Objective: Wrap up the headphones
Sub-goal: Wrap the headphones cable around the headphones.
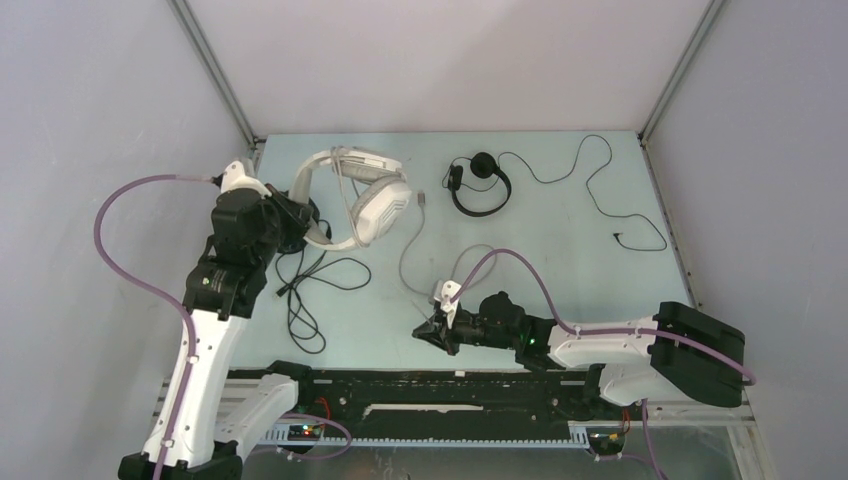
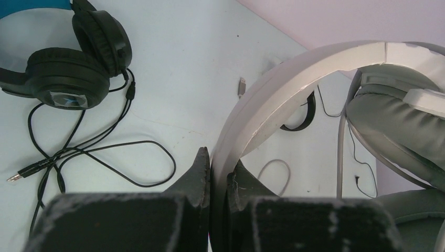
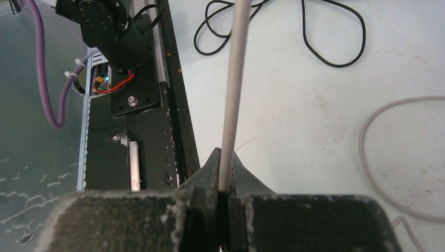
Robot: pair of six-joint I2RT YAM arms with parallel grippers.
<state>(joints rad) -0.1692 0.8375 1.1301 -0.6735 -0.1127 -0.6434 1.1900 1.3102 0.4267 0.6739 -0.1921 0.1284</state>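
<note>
The large white headphones [image 1: 365, 195] hang tilted in the air over the back left of the table. My left gripper [image 1: 300, 215] is shut on their headband [image 2: 294, 89], which runs between the fingers [image 2: 219, 168]. Their grey cable [image 1: 405, 262] curves down to my right gripper [image 1: 435, 330], which is shut on it near the front edge; in the right wrist view the cable [image 3: 234, 79] rises straight out of the jaws [image 3: 224, 168]. The small black headphones [image 1: 480, 185] lie at the back centre. The bulky black headphones [image 2: 68, 68] lie beside the left arm.
Black cable loops [image 1: 310, 290] spread in front of the left arm. A long thin black cable [image 1: 600, 190] trails to the right with its plug [image 1: 618, 237] on the table. A grey plug [image 1: 424, 200] lies between the headsets. The black base rail [image 3: 157, 105] borders the front.
</note>
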